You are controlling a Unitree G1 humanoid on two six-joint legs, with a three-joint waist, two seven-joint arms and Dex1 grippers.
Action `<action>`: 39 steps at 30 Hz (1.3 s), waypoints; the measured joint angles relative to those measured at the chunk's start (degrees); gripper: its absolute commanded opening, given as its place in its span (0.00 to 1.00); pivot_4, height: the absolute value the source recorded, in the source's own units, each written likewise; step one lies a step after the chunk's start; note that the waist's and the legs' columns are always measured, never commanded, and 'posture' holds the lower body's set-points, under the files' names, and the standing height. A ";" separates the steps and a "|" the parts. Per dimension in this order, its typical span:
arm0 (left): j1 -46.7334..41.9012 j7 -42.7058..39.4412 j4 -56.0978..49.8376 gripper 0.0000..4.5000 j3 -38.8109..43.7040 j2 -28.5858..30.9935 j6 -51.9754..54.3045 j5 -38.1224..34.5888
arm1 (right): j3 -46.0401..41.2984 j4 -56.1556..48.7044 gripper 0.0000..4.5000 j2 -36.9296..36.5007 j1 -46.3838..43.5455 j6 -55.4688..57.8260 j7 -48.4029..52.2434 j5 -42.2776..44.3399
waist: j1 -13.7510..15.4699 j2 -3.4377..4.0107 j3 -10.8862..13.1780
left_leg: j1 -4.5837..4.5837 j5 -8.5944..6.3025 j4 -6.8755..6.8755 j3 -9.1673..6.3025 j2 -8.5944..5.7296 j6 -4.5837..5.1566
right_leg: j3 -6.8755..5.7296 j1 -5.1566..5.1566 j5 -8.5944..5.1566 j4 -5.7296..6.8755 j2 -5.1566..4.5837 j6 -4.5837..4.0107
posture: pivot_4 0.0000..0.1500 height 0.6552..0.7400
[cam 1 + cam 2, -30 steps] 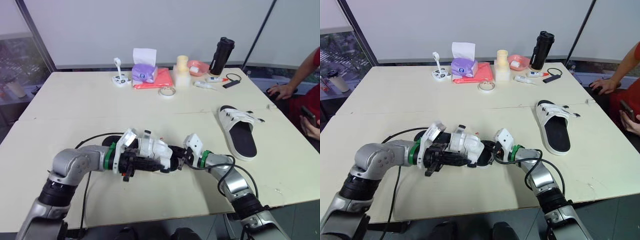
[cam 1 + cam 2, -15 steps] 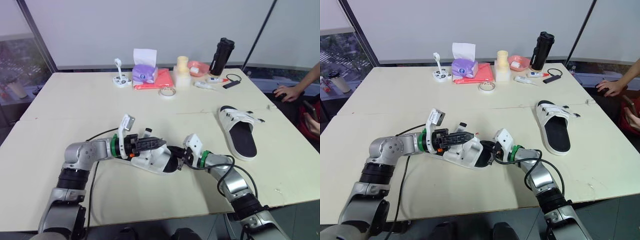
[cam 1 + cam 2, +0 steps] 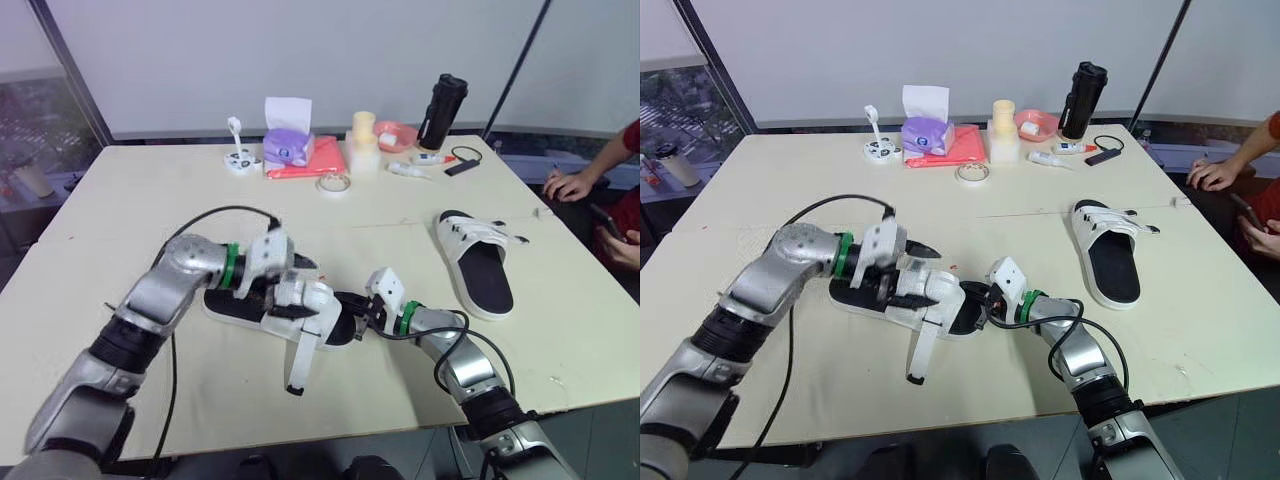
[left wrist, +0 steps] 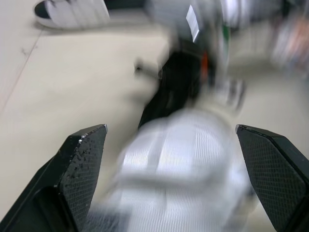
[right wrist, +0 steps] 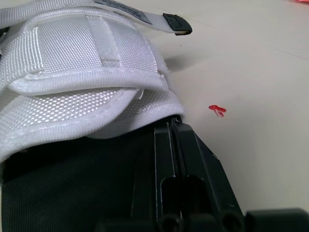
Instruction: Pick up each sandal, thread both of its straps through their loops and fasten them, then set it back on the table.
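The near sandal [image 3: 300, 315] lies flat on the desk [image 3: 120, 200], one strap [image 3: 297, 360] trailing unfastened toward the near edge. The right pincer [image 5: 174, 130], fingers together, rests on its black footbed, apparently pinning it, while the left pincer [image 4: 168, 130], fingers wide apart, hovers over the straps

The sandal [image 3: 316, 300] is white with a black footbed, the table [image 3: 130, 200] cream.
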 measured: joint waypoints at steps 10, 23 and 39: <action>6.47 3.27 7.15 0.99 0.67 -0.38 -49.44 10.20 | -0.04 0.02 0.00 -0.30 0.00 -0.02 0.12 0.00 | 0.02 0.08 -0.06 | -0.18 -0.02 0.01 0.06 0.00 0.10 | 0.00 -0.09 -0.07 -0.08 -0.26 -0.14 | 1.00 1.00; 2.58 23.27 25.35 0.99 0.97 -5.23 -81.31 34.52 | -0.06 0.11 0.00 -0.32 -0.02 -0.02 0.25 0.00 | 0.02 -0.03 -0.22 | -0.17 -0.01 0.02 0.07 -0.01 0.13 | -0.06 -0.08 -0.04 -0.02 -0.24 -0.08 | 1.00 1.00; 4.77 35.73 21.31 0.01 -1.63 -4.17 -82.80 37.66 | -0.01 0.22 0.00 -0.32 0.00 -0.01 0.03 0.00 | 0.10 0.08 -0.30 | -0.10 -0.01 0.07 0.05 -0.01 0.14 | -0.15 0.00 0.08 0.08 -0.15 0.14 | 1.00 1.00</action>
